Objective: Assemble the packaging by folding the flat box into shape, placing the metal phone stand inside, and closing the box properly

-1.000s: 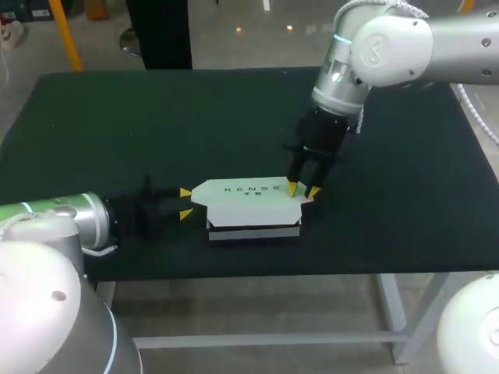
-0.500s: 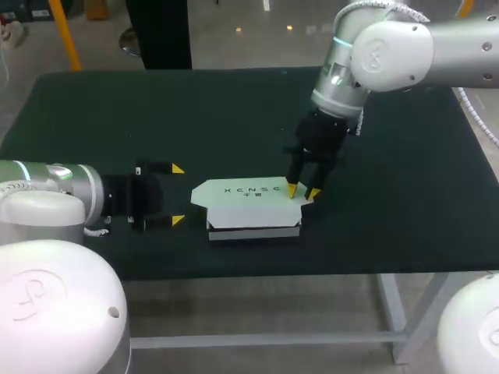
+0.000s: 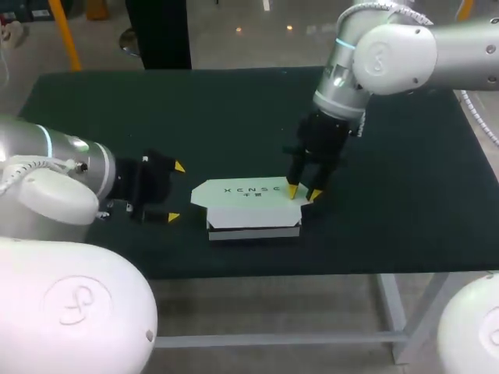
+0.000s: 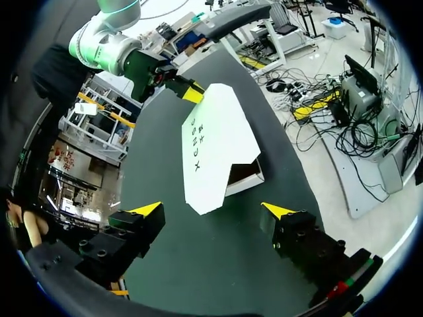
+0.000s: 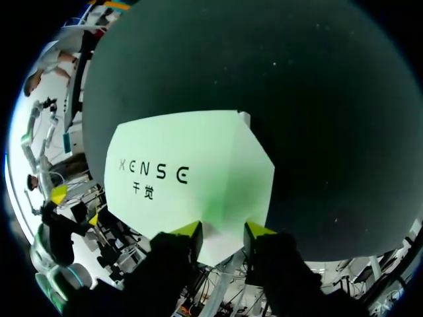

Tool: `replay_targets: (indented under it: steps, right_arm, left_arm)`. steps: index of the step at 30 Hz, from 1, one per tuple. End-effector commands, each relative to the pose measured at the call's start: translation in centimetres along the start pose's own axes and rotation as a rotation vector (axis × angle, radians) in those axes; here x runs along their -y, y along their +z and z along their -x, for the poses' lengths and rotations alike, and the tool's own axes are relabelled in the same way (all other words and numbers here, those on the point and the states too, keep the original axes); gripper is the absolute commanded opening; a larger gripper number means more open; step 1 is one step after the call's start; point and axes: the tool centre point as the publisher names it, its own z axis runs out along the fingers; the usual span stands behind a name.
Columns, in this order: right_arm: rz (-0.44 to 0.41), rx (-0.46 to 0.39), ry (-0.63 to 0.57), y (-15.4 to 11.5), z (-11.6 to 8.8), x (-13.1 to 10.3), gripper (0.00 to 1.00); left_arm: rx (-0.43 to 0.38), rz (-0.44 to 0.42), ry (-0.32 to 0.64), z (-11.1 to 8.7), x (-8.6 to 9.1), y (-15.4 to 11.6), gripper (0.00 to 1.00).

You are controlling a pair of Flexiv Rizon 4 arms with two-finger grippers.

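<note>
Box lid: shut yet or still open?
Open: the lid rests tilted over the box, a gap showing at the end near the left gripper, flap untucked.

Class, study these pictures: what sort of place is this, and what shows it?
Probably a robotics lab workbench: the left gripper and right gripper of two robot arms sit at either end of a white cardboard box on a dark green table.

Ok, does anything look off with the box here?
Yes: the white box's lid sits raised and askew over the tray, pointed end flap untucked, facing the open left hand. The right hand rests on the other end.
</note>
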Motion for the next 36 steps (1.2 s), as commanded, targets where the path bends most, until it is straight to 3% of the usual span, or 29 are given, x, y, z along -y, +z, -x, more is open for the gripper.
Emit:
replay_targets:
  steps: [1, 3, 6, 9, 12, 13, 14, 27, 29, 31, 36]
  right_arm:
    - [0.001, 0.001, 0.003, 0.1, -0.1, 0.0, 0.45]
    - [0.002, 0.000, 0.006, 0.1, -0.1, 0.0, 0.45]
    - [0.003, -0.001, 0.009, 0.1, 0.0, 0.1, 0.45]
    - [0.002, -0.002, 0.011, 0.1, 0.0, 0.0, 0.45]
    - [0.002, 0.000, 0.011, 0.2, 0.0, 0.0, 0.45]
    - [0.002, 0.001, 0.011, 0.2, 0.0, 0.0, 0.45]
    - [0.002, 0.001, 0.011, 0.2, -0.1, 0.0, 0.45]
    - [0.013, 0.002, 0.018, -0.1, 0.2, -0.1, 0.45]
    - [0.014, 0.000, 0.018, 0.0, 0.1, -0.1, 0.45]
    - [0.013, -0.001, 0.018, 0.1, 0.1, -0.2, 0.45]
    - [0.013, 0.000, 0.021, 0.2, 0.1, -0.2, 0.45]
  left_arm:
    - [-0.144, -0.080, -0.091, 1.3, 0.5, -0.2, 1.00]
    - [-0.164, -0.105, -0.225, 2.2, 1.1, -0.3, 1.00]
    - [-0.234, -0.073, -0.449, 3.4, 2.1, 0.1, 1.00]
    - [-0.352, -0.073, -0.630, 4.6, 2.3, 0.2, 1.00]
    - [-0.455, 0.004, -0.792, 5.4, 2.5, 0.7, 1.00]
    - [-0.480, 0.054, -0.810, 5.4, 2.6, 0.9, 1.00]
    - [-0.449, 0.135, -0.837, 5.5, 2.8, 1.2, 1.00]
    - [-0.449, 0.135, -0.837, 5.5, 2.8, 1.2, 1.00]
    - [-0.468, 0.082, -0.909, 5.8, 2.8, 1.6, 1.00]
    - [-0.506, 0.093, -1.005, 6.0, 3.2, 2.2, 1.00]
    - [-0.697, 0.190, -1.413, 7.1, 3.9, 2.6, 1.00]
